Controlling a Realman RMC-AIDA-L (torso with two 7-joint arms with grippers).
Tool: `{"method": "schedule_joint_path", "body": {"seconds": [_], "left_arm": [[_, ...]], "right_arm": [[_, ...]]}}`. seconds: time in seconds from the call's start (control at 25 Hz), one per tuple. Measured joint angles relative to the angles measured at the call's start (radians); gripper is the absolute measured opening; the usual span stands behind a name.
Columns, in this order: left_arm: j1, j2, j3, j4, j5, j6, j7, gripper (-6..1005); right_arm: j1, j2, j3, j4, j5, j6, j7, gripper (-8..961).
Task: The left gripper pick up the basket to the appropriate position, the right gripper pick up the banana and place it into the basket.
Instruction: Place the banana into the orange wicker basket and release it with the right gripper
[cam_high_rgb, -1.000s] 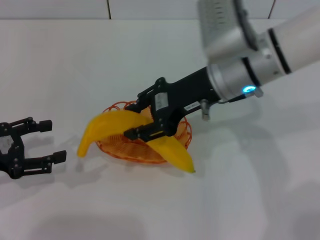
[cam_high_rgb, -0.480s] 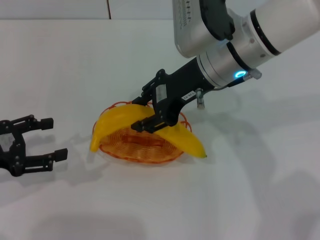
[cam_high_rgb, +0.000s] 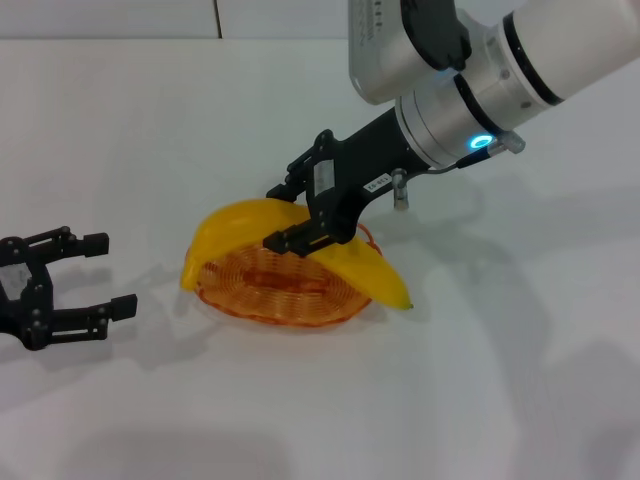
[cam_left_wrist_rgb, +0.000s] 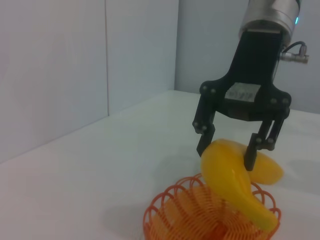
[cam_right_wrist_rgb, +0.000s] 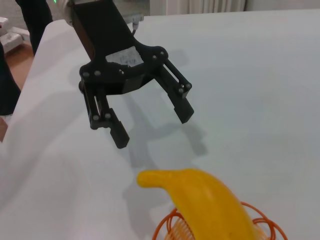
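Note:
The yellow banana lies across the orange wire basket on the white table, both its ends reaching past the rim. My right gripper comes in from the upper right and is shut on the banana's middle. The left wrist view shows the right gripper straddling the banana above the basket. My left gripper rests open near the table's left edge, well clear of the basket. From the right wrist view, the left gripper stands beyond the banana and the basket.
The white table spreads out on all sides of the basket. A pale wall runs along the far edge. The bulky right arm hangs over the table's far right.
My right gripper has carried the banana to the right and back, so it sits more squarely over the basket. The left gripper has stayed in place.

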Motion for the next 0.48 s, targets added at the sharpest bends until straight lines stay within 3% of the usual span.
{"method": "schedule_joint_path", "body": {"seconds": [0.48], "left_arm": [[-0.001, 0.0, 0.0, 0.0, 0.0, 0.0, 0.0, 877]], "right_arm": [[-0.004, 0.0, 0.0, 0.0, -0.001, 0.0, 0.007, 640]]}}
